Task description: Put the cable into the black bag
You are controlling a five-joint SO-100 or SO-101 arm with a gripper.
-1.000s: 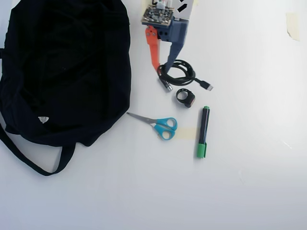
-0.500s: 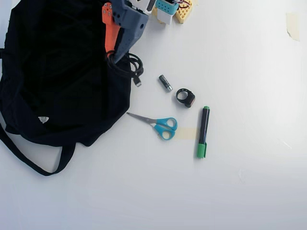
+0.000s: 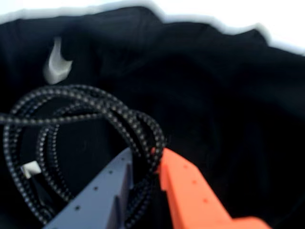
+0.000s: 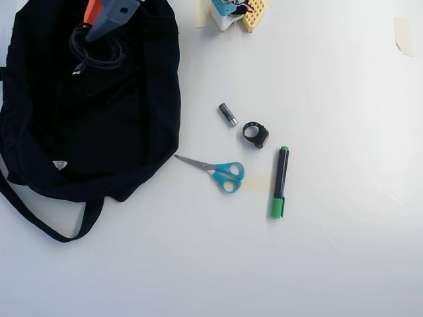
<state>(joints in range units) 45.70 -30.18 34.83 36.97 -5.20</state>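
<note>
The black bag (image 4: 99, 132) fills the left of the overhead view, its strap (image 4: 39, 224) looping toward the bottom left. Over the bag's upper part, my gripper (image 4: 89, 32) is shut on the cable (image 4: 99, 56), whose black coil hangs below the fingertips above the fabric. In the wrist view, the braided cable (image 3: 71, 93) loops to the left. Several of its strands are pinched between the grey-blue finger (image 3: 95, 200) and the orange finger (image 3: 190, 191) of the gripper (image 3: 145, 155). The dark bag (image 3: 228, 95) lies behind them.
On the white table to the right of the bag lie a small grey cylinder (image 4: 228, 114), a black ring with a red spot (image 4: 255, 134), blue-handled scissors (image 4: 221, 173) and a green-capped marker (image 4: 279, 181). The arm's base (image 4: 234, 12) stands at the top edge.
The gripper has carried the cable left, from the table beside the small cylinder, across the bag's right rim, to above the bag's upper part.
</note>
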